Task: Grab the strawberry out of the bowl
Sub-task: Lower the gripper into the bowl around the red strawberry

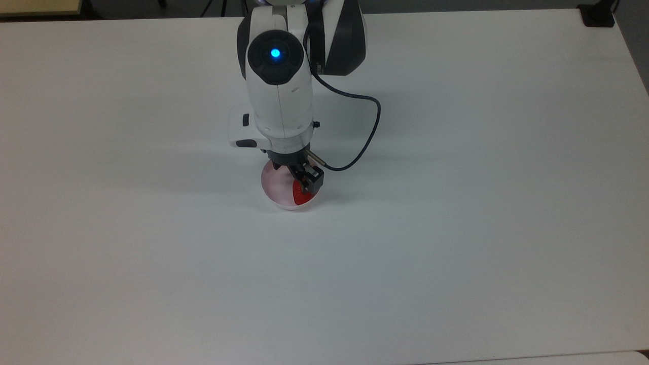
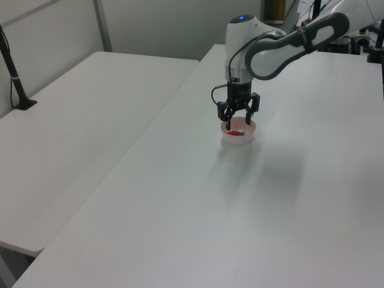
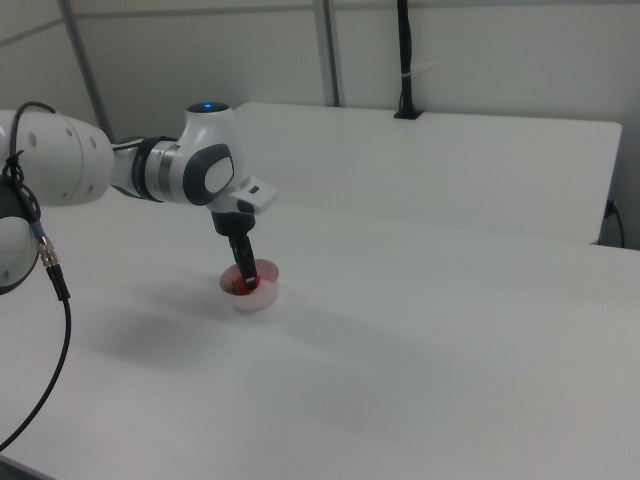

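One arm reaches over the white table (image 1: 456, 228), with its gripper (image 2: 237, 122) lowered into the bowl (image 1: 276, 195) near the table's middle. The left view shows the two fingers (image 2: 227, 117) spread apart, one on each side, with their tips down at the rim of the bowl; they are not pressed together, and no contact with the fruit can be confirmed. The strawberry (image 1: 299, 196) lies inside the bowl, on the top view's right side of it, partly covered by the black finger assembly. The left view shows a patch of red between the fingers, low in the bowl. In the right view the gripper (image 3: 247, 283) points straight down into the pink bowl (image 3: 255, 298), with red visible at its tip. A black cable (image 1: 367, 137) loops from the wrist toward the top view's right and hangs above the table. A blue light (image 1: 275, 52) glows on the white arm (image 1: 279, 96).
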